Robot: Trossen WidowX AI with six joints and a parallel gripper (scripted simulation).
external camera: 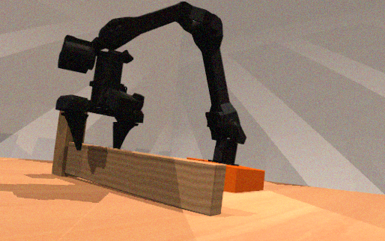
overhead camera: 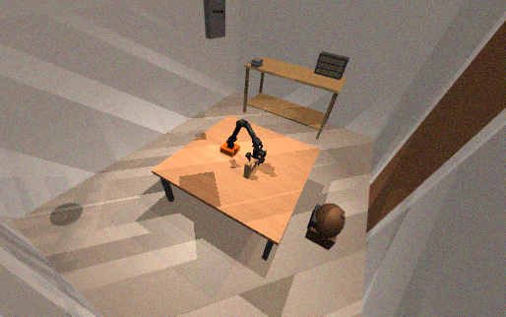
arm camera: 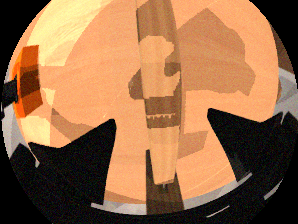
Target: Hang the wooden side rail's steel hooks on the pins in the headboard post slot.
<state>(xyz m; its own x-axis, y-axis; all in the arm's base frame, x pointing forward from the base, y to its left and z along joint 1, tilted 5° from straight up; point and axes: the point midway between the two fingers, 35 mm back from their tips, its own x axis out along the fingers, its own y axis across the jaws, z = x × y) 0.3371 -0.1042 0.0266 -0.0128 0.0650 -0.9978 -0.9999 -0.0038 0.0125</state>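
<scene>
The wooden side rail [external camera: 150,175] [arm camera: 158,76] lies on edge on the table [external camera: 299,213] [overhead camera: 236,197]. One end butts against the short upright headboard post [external camera: 58,150], and its far end rests on the table top. The hooks and pins are hidden inside the joint. My gripper [external camera: 98,148] [arm camera: 164,117] [overhead camera: 256,158] is open, with one finger on each side of the rail's top edge near the post, and it does not clamp the rail. In the top view the rail and post [overhead camera: 250,170] are very small.
The arm's orange base [external camera: 243,179] [overhead camera: 229,149] [arm camera: 28,86] stands behind the rail's far end. A wooden shelf table [overhead camera: 295,74] stands at the back wall. A brown ball on a box [overhead camera: 329,221] sits on the floor right of the table.
</scene>
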